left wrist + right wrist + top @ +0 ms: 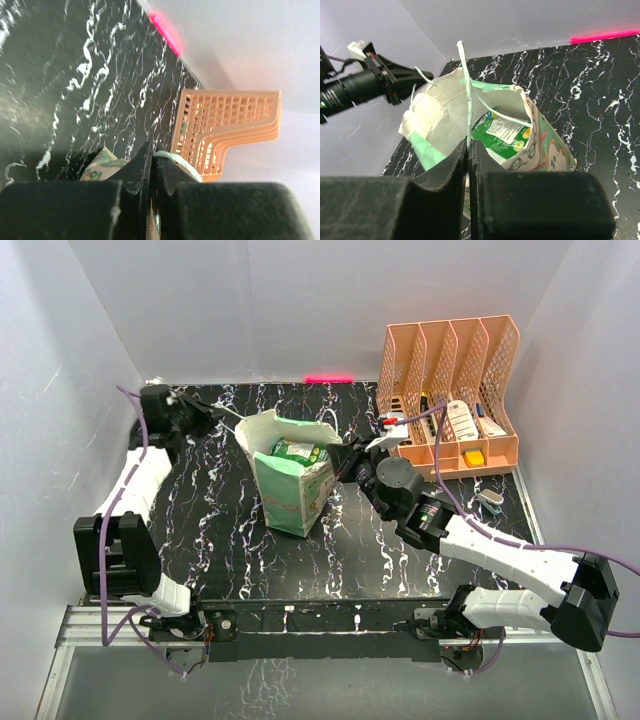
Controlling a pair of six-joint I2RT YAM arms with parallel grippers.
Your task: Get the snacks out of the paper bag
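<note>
The mint-green paper bag [290,485] stands in the middle of the black marble table, mouth open upward. A green snack packet [297,452] shows inside it, and the right wrist view shows the same packet [502,135] in the bag [437,110]. My left gripper [222,419] is behind and left of the bag, shut on one string handle [176,161] at its fingertips [151,150]. My right gripper [347,457] is at the bag's right rim, shut on the other string handle [466,90] at its fingertips [469,146]. Other packets are hidden.
A peach mesh file organizer [450,380] with small bottles and boxes stands at the back right; it also shows in the left wrist view [225,130]. A small grey object [490,502] lies in front of it. White walls close three sides.
</note>
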